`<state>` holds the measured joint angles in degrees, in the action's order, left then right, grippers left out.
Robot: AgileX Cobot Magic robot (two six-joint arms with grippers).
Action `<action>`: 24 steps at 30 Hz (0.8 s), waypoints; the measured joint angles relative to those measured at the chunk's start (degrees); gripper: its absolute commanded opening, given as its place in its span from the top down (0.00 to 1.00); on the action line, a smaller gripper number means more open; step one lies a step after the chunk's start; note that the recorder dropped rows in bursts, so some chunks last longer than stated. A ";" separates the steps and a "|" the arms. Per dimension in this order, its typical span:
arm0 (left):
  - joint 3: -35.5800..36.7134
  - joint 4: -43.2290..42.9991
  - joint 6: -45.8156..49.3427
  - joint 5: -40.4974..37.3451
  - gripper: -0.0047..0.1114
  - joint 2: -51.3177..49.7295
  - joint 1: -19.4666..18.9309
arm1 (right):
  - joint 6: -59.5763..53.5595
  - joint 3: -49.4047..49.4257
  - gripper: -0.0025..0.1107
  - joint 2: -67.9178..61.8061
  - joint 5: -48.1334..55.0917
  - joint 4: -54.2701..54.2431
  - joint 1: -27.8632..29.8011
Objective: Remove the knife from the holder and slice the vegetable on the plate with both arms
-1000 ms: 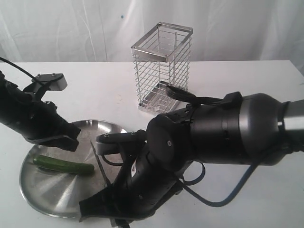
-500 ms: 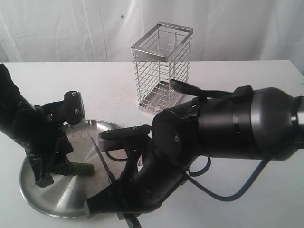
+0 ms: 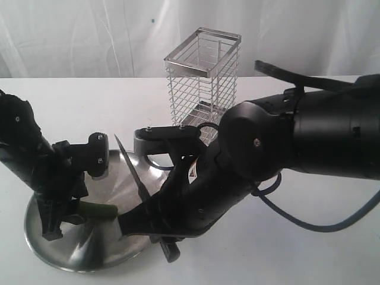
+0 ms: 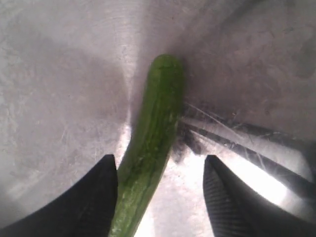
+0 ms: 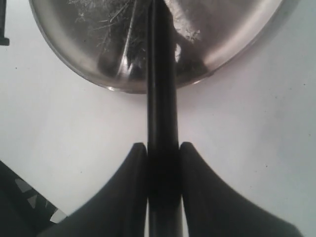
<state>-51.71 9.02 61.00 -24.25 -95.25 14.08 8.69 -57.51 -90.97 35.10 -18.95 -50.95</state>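
The vegetable [image 4: 155,138], slim and dark green, lies on the steel plate [image 3: 89,258]; only its end [image 3: 100,209] shows in the exterior view. My left gripper [image 3: 62,217] points down over it and is open. In the left wrist view the vegetable runs between the left gripper's [image 4: 159,160] jaws, close beside one finger and well apart from the other. My right gripper [image 3: 155,228] is shut on the black handle of the knife [image 3: 133,172]. Its blade slants up over the plate's right part. The right wrist view shows the right gripper [image 5: 163,148] pinching the knife [image 5: 160,74]. The wire holder [image 3: 202,83] stands behind.
The big right arm [image 3: 285,142] spans the table in front of the holder. The plate rim [image 5: 232,54] lies just beyond the right fingers. White tabletop [image 3: 309,249] lies to the right of the plate, and a white curtain hangs behind.
My left gripper has swung down over the vegetable and opened. The right arm has risen and shifted right, lifting the knife so the blade slants higher over the plate.
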 measured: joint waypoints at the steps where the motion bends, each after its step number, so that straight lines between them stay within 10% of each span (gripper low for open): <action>1: 0.00 0.00 0.75 1.08 0.47 -0.81 0.00 | -0.12 0.00 0.98 0.00 0.00 0.00 0.00; 10: -0.75 -0.15 -12.39 5.31 0.85 -4.93 0.00 | -0.25 0.00 0.98 0.13 -0.66 0.00 0.00; 24: -3.80 -0.29 -21.98 -1.17 0.63 -4.57 0.00 | -3.44 -0.63 0.98 0.03 7.59 7.93 1.50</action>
<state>-55.51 8.74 39.03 -25.42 -99.81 14.08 5.25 -58.14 -90.94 42.69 -11.02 -49.45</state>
